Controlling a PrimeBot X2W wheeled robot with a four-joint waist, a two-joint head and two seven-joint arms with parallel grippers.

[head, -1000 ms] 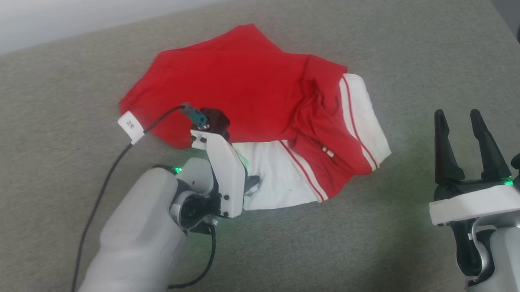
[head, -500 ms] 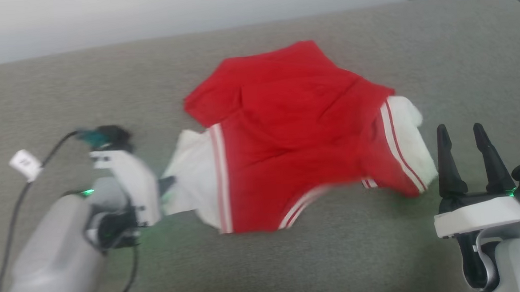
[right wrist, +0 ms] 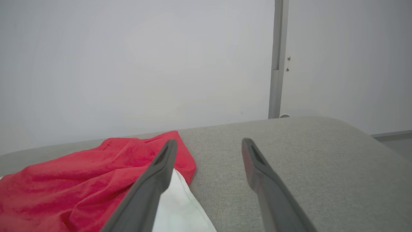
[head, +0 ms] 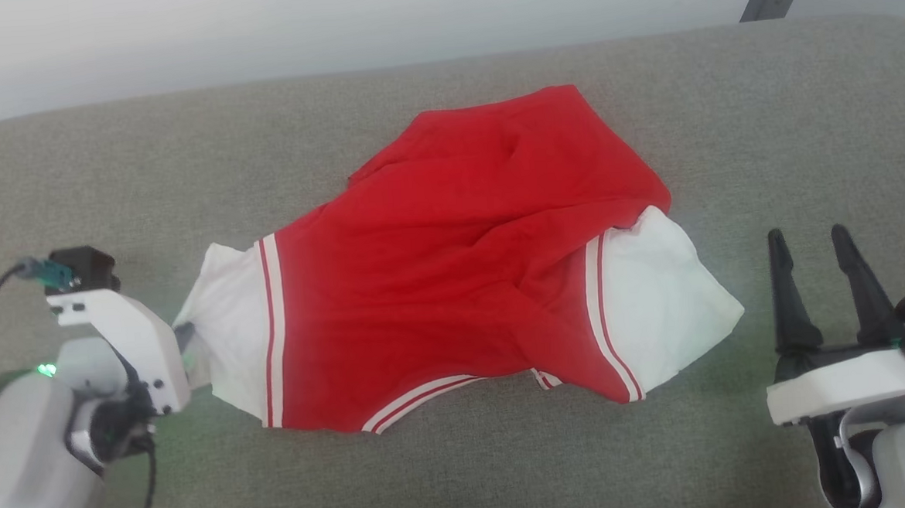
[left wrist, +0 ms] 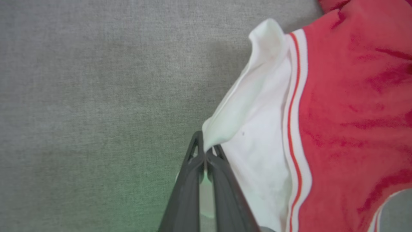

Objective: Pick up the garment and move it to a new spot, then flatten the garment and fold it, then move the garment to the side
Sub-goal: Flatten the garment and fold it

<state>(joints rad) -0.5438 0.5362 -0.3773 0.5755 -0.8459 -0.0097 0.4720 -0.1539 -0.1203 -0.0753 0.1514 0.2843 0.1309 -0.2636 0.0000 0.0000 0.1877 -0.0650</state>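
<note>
One garment (head: 454,285): spread over the middle of the bench (head: 472,477), reaching toward both side edges.
Left gripper (left wrist: 204,150): jaws clenched on edge of left sleeve (left wrist: 254,129).
Right gripper (head: 805,232): jaws released, near right sleeve (head: 664,305), not touching.

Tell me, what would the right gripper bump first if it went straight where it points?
Likely nothing soon. The right gripper points across the grey woven cushion; the bright red soft T-shirt with white sleeves lies off to its left. Farther on stands the pale wall, though depth is unclear.
</note>
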